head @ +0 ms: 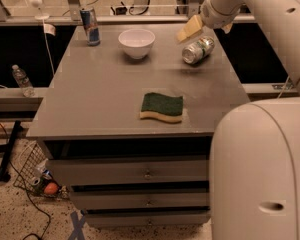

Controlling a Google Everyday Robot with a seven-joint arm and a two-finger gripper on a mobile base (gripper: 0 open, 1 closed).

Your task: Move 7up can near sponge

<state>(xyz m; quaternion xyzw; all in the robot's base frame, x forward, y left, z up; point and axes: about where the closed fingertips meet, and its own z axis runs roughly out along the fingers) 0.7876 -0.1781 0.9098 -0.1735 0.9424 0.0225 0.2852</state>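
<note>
The 7up can (197,50) lies on its side at the far right of the grey table (100,99), its shiny top facing front-left. The sponge (162,107), dark green over yellow foam, lies flat near the table's front edge, well in front of the can. My gripper (189,29) hangs from the white arm just above and to the left of the can. It looks apart from the can.
A white bowl (136,43) stands at the back middle and a tall blue and silver can (91,26) at the back left. My white body (262,174) fills the lower right. A water bottle (22,80) stands left of the table, with drawers (140,173) below.
</note>
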